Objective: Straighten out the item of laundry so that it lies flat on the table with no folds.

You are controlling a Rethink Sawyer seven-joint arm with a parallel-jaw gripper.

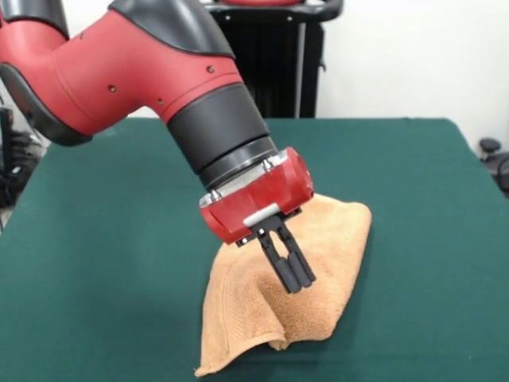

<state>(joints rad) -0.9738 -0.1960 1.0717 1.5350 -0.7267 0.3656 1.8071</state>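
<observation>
The item of laundry (334,263), a light orange-tan terry towel, lies bunched and doubled over on the green table (421,175), right of centre near the front edge. One corner trails to the front left; a raised fold runs up the middle. My gripper (298,281) hangs tilted over that ridge, its two black fingers (280,253) pressed close together with the tips above the crest of the fold, holding nothing. The red wrist and arm hide the towel's far left part.
Behind the table's far edge stands a black pedestal (274,64). Dark equipment shows at the left edge (12,151) and a small dark object at the right edge (493,155). Green cloth spreads to both sides of the towel.
</observation>
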